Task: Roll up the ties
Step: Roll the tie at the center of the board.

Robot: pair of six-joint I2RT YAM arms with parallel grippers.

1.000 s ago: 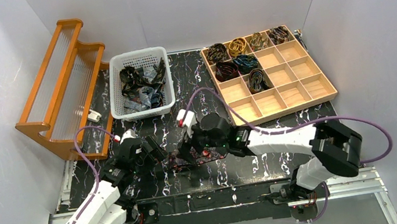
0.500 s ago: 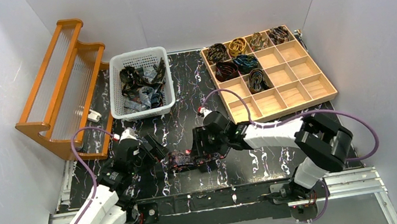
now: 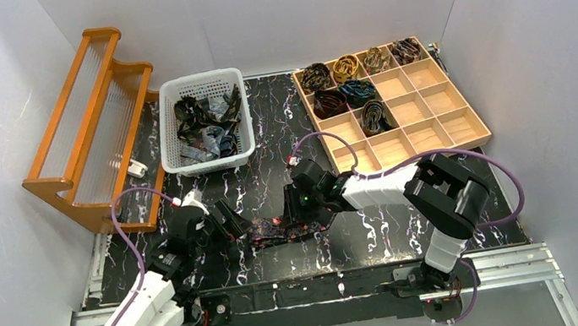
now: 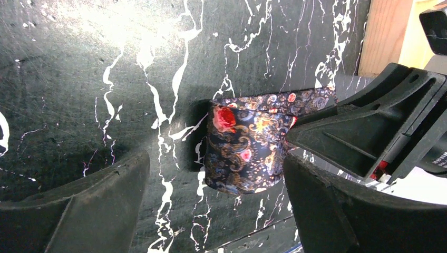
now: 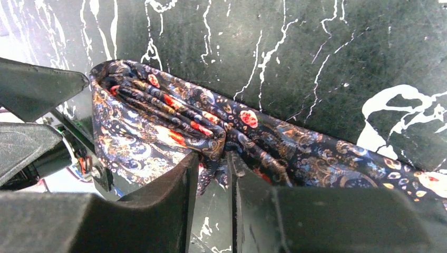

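**Wrist and overhead views.** The paisley necktie is lying on the black marbled table between the two arms. One end is gathered into a loose layered coil and the tail is trailing flat. The right gripper is pinching a fold of that coil, its jaws narrowed to a slit with fabric between them. The left gripper is standing wide open on either side of the coil, holding nothing. A tidy roll probably calls for a pinch that takes every layer squarely. The open fingers could be steadying the coil's sides, so the edges align and the tail feeds in untwisted.
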